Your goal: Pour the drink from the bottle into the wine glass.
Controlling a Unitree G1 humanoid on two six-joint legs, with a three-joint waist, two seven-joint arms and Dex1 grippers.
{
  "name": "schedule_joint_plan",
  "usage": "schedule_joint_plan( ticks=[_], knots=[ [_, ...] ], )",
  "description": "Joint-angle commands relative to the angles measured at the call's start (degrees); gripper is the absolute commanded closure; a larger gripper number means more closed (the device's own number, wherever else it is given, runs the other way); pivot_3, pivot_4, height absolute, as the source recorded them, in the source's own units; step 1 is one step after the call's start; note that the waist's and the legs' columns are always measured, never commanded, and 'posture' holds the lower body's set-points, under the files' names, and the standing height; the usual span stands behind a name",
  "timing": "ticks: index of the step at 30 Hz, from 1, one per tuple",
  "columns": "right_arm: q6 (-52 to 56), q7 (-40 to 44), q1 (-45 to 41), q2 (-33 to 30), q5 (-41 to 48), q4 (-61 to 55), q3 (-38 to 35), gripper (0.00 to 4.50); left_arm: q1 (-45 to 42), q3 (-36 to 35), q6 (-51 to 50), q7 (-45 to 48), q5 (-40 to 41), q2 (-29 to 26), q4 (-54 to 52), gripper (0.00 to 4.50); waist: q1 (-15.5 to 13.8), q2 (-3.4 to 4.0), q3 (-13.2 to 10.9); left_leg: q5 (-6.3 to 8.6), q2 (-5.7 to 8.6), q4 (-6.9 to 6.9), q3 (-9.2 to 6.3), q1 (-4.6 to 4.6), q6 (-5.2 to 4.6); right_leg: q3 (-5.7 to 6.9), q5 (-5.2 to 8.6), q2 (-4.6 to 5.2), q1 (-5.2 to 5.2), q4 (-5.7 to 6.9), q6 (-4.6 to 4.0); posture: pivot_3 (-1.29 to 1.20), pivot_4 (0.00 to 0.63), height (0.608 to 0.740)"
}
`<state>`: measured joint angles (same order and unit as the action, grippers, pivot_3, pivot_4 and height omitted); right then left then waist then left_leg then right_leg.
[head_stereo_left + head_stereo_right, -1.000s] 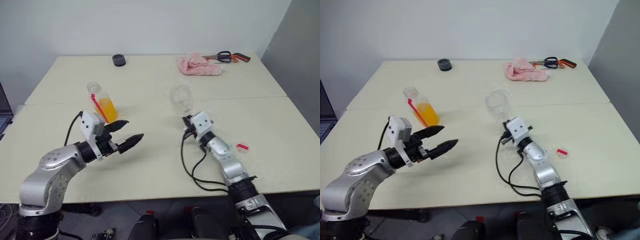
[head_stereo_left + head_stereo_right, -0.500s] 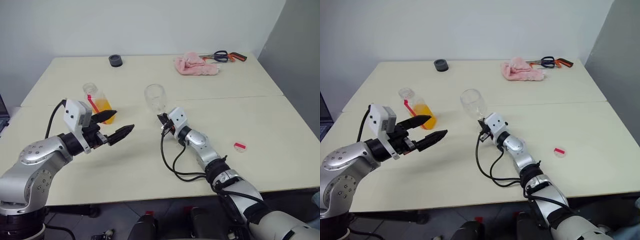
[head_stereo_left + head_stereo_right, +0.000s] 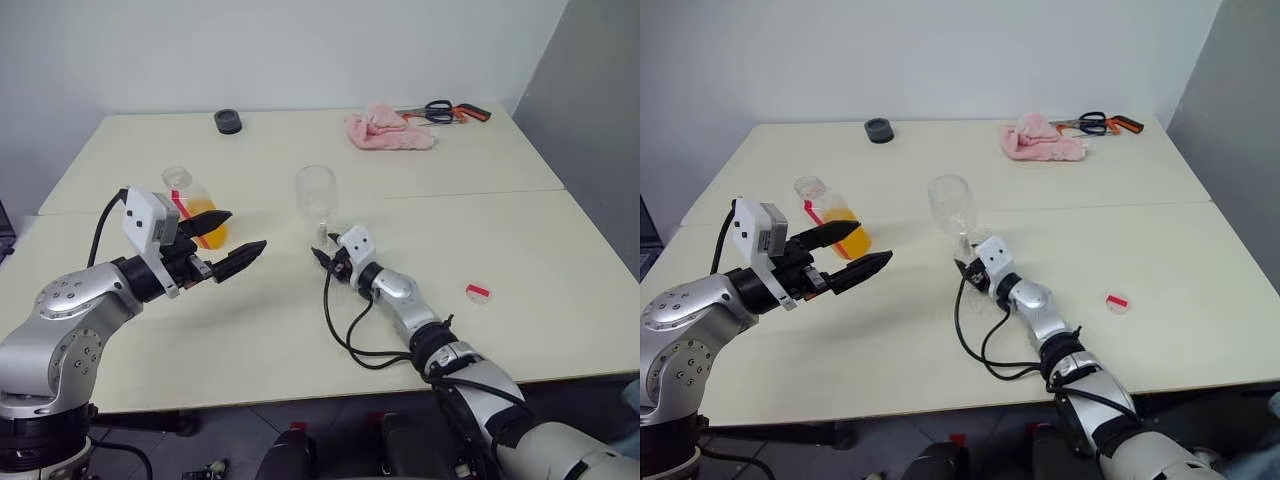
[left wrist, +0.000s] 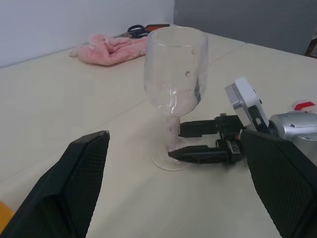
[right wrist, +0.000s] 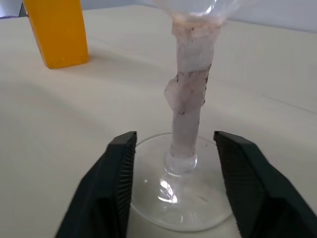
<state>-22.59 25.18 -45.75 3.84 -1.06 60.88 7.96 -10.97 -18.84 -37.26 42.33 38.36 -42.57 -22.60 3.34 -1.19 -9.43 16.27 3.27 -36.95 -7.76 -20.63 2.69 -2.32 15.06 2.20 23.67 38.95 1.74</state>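
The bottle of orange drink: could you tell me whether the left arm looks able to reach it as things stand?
Probably yes. The left gripper hangs open just in front of the bottle, with nothing between them. The wine glass and the right gripper at its stem stand well off to the side.

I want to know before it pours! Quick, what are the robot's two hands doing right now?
Left gripper: open, holding nothing, near the bottle.
Right gripper: open, fingers either side of the wine glass stem, not gripping.

Silver-grey jointed arms, each ending in a black two-fingered gripper: left gripper (image 3: 222, 246), right gripper (image 3: 967, 262). White camera boxes on wrists; black cables loop alongside.
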Motion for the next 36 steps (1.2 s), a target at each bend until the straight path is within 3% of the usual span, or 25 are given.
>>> schedule_joint_plan(
  ticks=[1, 3, 18, 26, 36],
  knots=[
    [-0.3, 0.8, -0.9, 0.5, 0.2, -1.7, -0.7, 0.68, -0.9, 0.1, 1.8, 0.7, -0.6, -0.7, -0.3, 0.00, 0.0, 0.00, 0.0, 0.00, 0.00, 0.00, 0.00, 0.00, 0.00, 0.00, 0.00, 0.00, 0.00, 0.00, 0.00, 0.00, 0.150, 0.740],
    [0.1, 1.0, -0.9, 0.4, 0.4, -1.8, -0.8, 0.03, -1.4, 0.5, 2.3, 0.9, -1.0, -0.7, 0.2, 0.00, 0.0, 0.00, 0.0, 0.01, -0.01, 0.00, -0.01, 0.00, 0.00, 0.00, 0.00, 0.00, 0.01, 0.00, 0.00, 0.00, 0.150, 0.740],
    [5.4, 5.4, 6.3, -1.7, 2.0, -13.2, -1.3, 0.03, -1.8, 1.4, 3.6, 0.4, -1.4, 0.7, 0.0, 0.00, 0.0, 0.00, 0.0, 0.02, 0.00, 0.00, -0.02, -0.04, -0.01, 0.01, 0.00, 0.01, 0.01, -0.01, 0.00, 0.00, 0.150, 0.740],
    [14.8, 11.4, 15.6, -6.5, 3.0, -31.2, 1.5, 0.03, 0.2, 1.2, 4.7, -2.3, -2.6, 2.7, -0.3, 0.00, -0.1, 0.00, 0.0, 0.11, 0.01, -0.01, -0.04, -0.05, -0.17, 0.01, 0.00, 0.04, 0.01, -0.02, 0.01, 0.00, 0.150, 0.740],
    [37.5, 18.6, 25.0, -15.8, 9.7, -61.1, 3.4, 0.03, 11.6, -2.8, 16.6, -18.4, -16.1, 13.6, 4.6, 0.00, -0.5, 0.00, 0.0, 0.15, -0.08, -0.02, -0.06, -0.12, -0.13, -0.03, 0.01, 0.09, 0.07, -0.08, 0.01, 0.00, 0.150, 0.740]
  ],
)
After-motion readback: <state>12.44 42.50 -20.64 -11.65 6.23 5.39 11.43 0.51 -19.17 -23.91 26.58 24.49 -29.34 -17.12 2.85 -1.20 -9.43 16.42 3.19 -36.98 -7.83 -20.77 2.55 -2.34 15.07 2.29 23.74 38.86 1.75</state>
